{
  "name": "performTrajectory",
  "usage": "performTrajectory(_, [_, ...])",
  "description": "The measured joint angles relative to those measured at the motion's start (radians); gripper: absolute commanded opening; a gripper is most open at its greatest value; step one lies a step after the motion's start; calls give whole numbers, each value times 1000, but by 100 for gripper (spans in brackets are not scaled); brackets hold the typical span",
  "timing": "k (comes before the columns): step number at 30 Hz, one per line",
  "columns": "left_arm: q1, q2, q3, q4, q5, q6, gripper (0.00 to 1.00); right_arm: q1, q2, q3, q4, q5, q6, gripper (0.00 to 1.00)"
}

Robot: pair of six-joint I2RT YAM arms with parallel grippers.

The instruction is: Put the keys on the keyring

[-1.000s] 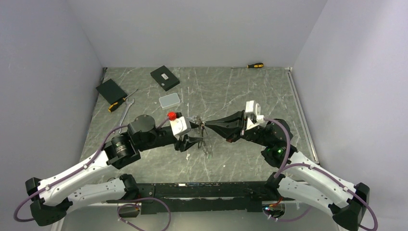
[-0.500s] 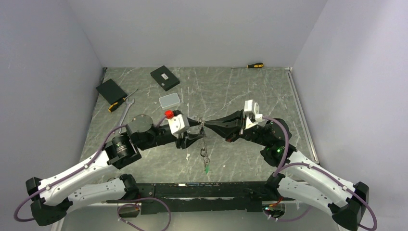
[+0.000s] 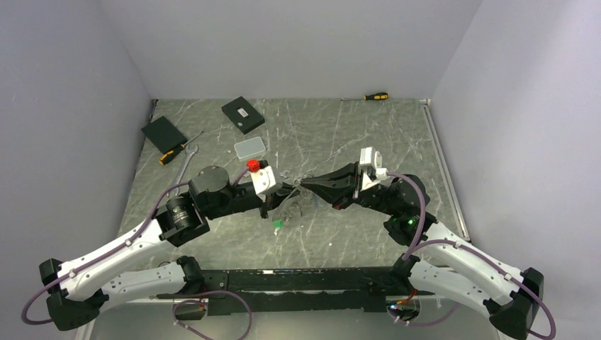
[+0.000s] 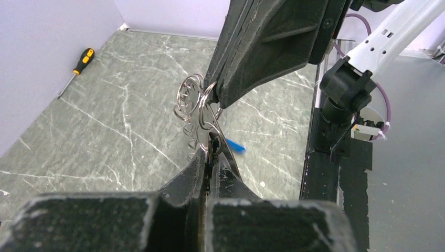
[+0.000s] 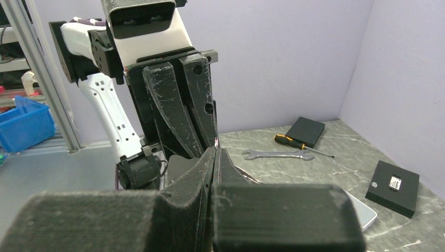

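1. Bench (image 3: pixel 340 134): green marbled top; carries everything below.
2. Left gripper (image 3: pixel 289 188): over the bench's middle. I see its jaws clenched, tips pinching a silver ring of the keyring (image 4: pixel 191 97).
3. Right gripper (image 3: pixel 303 183): tip to tip with the left one. Its jaws are clenched too, and the keyring hangs from their tip.
4. Two black boxes (image 3: pixel 164 133) (image 3: pixel 242 114): near the far-left corner.
5. Grey case (image 3: pixel 249 148): just nearer than the second box.
6. Wrench (image 3: pixel 186 164): near the left edge, beside the first box.
7. Two screwdrivers: one (image 3: pixel 173 153) touching the first box, one (image 3: pixel 375 96) at the far edge.
8. Keyring: off the bench, held between both tips.
9. Keys (image 3: pixel 294 202): dangling under the tips. They are blurred from above, so I cannot count them. One tag is green (image 3: pixel 278 225) and one is blue (image 4: pixel 236 147).
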State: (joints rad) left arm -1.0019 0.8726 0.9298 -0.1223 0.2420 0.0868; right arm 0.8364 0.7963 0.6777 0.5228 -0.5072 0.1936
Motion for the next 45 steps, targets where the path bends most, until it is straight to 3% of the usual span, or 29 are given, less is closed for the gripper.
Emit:
performTrajectory(19, [-1, 37, 215, -360, -13, 70, 0, 0, 3, 0, -62, -8, -10, 0])
performTrajectory(45, [-13, 127, 303, -576, -114, 132, 0, 0, 73, 23, -209, -77, -82, 0])
